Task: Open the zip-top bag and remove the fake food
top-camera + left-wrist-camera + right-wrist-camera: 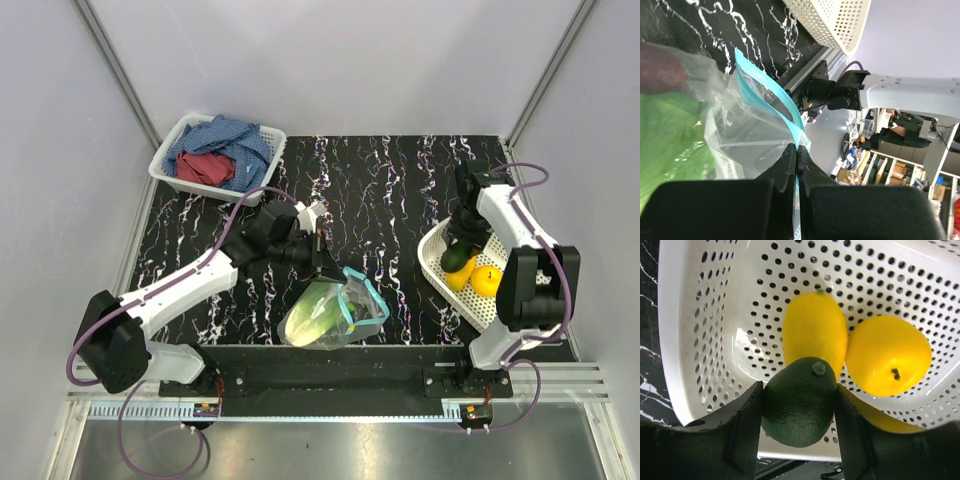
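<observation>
The zip-top bag (330,315) lies near the table's front edge, its mouth lifted and parted. My left gripper (322,262) is shut on its teal zip strip (767,90); in the left wrist view the gripper (798,150) pinches the strip's edge. Inside the bag I see light-green lettuce (670,130) and a dark purple-red piece (660,67). My right gripper (799,389) is shut on a dark green rounded piece of fake food (800,400), held just above the white perforated basket (705,315). Three yellow pieces of fake food rest in that basket.
The white basket (432,262) stands at the right edge of the black marbled mat. A white crate (215,155) with blue and red cloths sits at the back left. Grey walls close in both sides.
</observation>
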Controlling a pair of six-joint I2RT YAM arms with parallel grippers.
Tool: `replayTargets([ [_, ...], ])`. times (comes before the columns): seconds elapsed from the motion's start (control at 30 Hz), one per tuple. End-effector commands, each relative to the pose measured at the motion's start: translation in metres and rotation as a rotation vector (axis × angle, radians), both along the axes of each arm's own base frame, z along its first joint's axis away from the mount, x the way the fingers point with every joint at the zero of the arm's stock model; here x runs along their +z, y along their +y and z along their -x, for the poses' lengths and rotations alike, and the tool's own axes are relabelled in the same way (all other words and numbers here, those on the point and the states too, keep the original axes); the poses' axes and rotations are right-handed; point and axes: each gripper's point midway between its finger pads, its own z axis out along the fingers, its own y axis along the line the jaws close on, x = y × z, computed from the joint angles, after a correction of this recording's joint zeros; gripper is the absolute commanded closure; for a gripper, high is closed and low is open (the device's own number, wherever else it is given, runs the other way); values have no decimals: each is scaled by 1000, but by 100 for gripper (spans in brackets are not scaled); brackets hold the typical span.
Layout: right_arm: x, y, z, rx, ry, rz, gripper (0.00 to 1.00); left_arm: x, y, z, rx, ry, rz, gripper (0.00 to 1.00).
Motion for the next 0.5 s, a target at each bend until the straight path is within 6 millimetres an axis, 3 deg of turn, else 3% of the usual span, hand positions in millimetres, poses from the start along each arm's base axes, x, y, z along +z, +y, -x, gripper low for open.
replayTargets([
  [0.0,-1,-4,-32,54,-51,26,71,26,-2,-2,-43,-77,42,100],
  [0.07,-9,1,-34,69,-40,-1,68,26,-1,-4,-41,-74,39,100],
  [0.2,-16,13,-37,91,-33,-66,46,28,1,-8,-25,-83,37,100],
  [0.23,-16,14,-36,94,-31,-74,35,27,1,-8,-24,-81,36,100],
  [0.3,-16,16,-34,105,-26,-85,24,27,1,-8,-21,-77,36,100],
  [0.33,-16,17,-32,113,-27,-89,13,25,2,-7,-18,-73,33,100],
  [0.47,-11,16,-24,130,-19,-86,1,27,4,-4,-11,-76,42,100],
])
